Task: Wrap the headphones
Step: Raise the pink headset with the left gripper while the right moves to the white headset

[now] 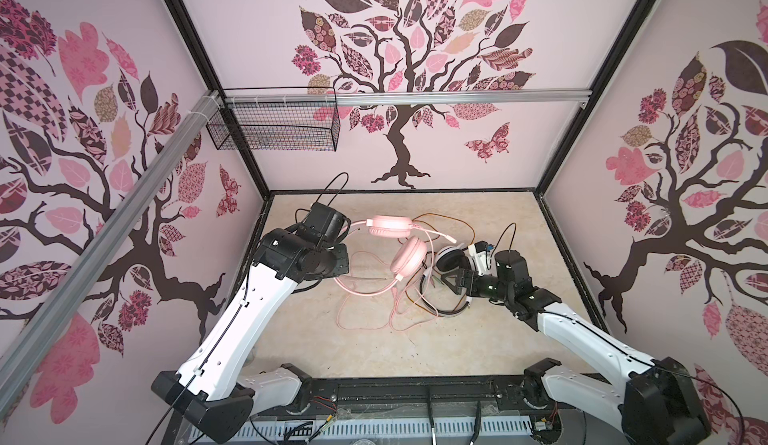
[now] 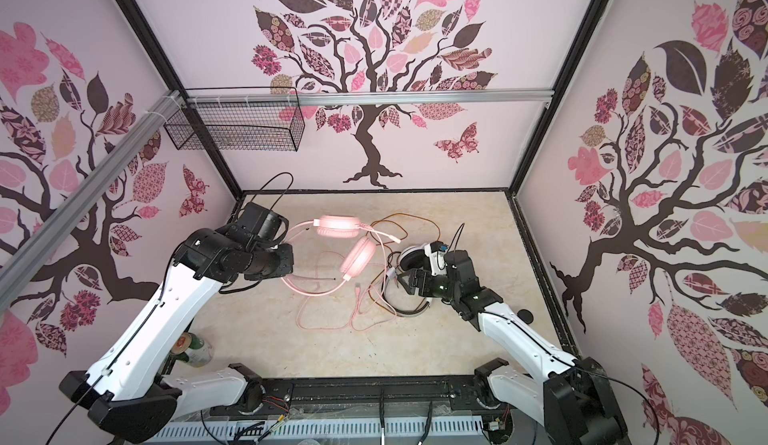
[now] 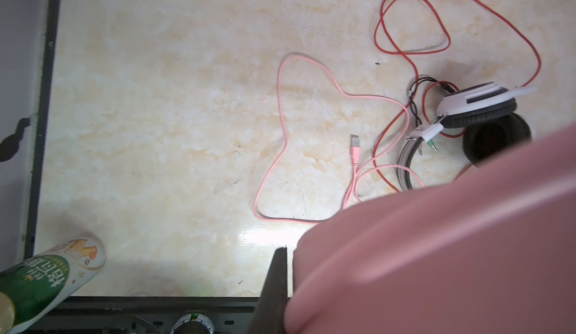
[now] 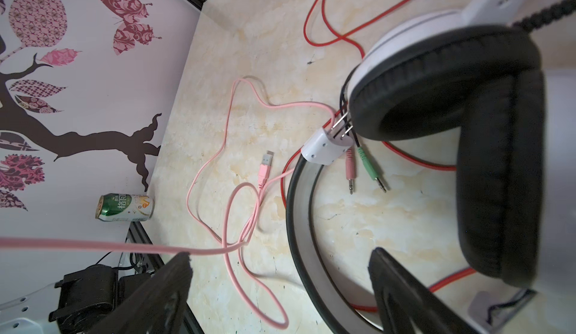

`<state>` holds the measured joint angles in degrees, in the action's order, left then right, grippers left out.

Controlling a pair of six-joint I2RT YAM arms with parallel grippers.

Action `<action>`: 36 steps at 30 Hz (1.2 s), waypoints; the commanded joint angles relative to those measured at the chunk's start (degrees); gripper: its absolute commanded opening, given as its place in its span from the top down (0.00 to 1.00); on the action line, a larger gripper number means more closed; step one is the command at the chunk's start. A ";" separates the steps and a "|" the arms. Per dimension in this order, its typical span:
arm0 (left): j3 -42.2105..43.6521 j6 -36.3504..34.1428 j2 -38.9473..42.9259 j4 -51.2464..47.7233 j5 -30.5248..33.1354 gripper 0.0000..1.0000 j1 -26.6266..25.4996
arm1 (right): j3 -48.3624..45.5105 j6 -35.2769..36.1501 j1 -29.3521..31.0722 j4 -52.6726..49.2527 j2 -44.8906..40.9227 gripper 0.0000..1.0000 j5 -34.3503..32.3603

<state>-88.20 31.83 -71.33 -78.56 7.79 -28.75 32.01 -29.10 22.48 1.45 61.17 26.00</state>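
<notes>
Headphones: 2 wired headsets side by side in the middle of the bench (image 1: 374,351) in both top views, their cables tangled between and below them.
Pink headset (image 1: 409,256): centre of frame, 1 ear cup above the other, with the headband arcing left into the left hand.
White-and-black headset (image 1: 451,258): just right of the pink one, with black ear pads. Its headband lies on the bench toward the lower frame.
Left hand (image 3: 290,251): fingers together, clamped on the pink headband. The left wrist view shows 1 black finger against the blurred pink band filling the lower right.
Right hand (image 4: 280,264): fingers wide apart, holding nothing. The white-and-black headband runs between them in the right wrist view.
Pink cable (image 3: 280,98): loose loops on the bench, ending in a USB plug (image 3: 355,148).
Red cable (image 3: 405,51): loops at the upper right of the left wrist view.
Jack plugs (image 4: 349,167): 1 pink and 1 green, beside a black ear pad.
Drinks can (image 2: 195,351): green and white, at the lower-left corner of the bench.
</notes>
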 commanded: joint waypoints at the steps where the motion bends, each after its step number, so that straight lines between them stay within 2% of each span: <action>1: -3.38 -0.44 1.02 4.34 -4.43 1.00 0.19 | 1.72 2.32 0.88 0.87 -1.05 0.09 -0.68; 7: -10.01 -0.56 -0.44 0.61 -3.52 1.00 0.38 | -1.91 1.52 4.24 10.58 -1.83 0.12 3.18; 10: -16.14 -0.34 -1.68 -3.20 1.54 1.00 0.97 | -3.65 0.37 5.62 13.87 -2.41 0.12 2.36; 13: -22.34 0.35 -1.78 -7.43 9.87 1.00 4.25 | -3.81 0.01 5.56 14.83 -2.81 0.12 2.04; 15: -25.17 -0.33 -0.59 -7.19 12.76 1.00 5.64 | -3.07 0.78 5.60 13.63 -2.74 0.13 1.54; 18: -26.47 -0.71 0.43 -5.08 10.25 1.00 5.55 | -2.16 1.38 5.62 12.79 -1.70 0.13 1.62; 22: -21.61 -1.26 5.15 4.77 7.06 1.00 5.64 | 0.23 0.35 5.72 12.47 0.88 0.15 3.25; 27: -32.32 -0.11 1.49 7.56 2.56 1.00 5.64 | 3.23 -0.67 5.94 12.18 3.88 0.16 4.30; 31: -35.56 1.18 1.11 13.07 -1.45 1.00 5.64 | 6.09 -0.93 6.34 11.72 5.23 0.16 5.01; 36: -39.63 2.70 -2.86 12.22 -4.82 1.00 5.64 | 9.55 -1.90 6.61 13.40 5.55 0.16 7.31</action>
<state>-125.05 31.55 -72.99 -72.29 7.09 -23.18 38.52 -30.02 28.73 13.15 66.06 31.00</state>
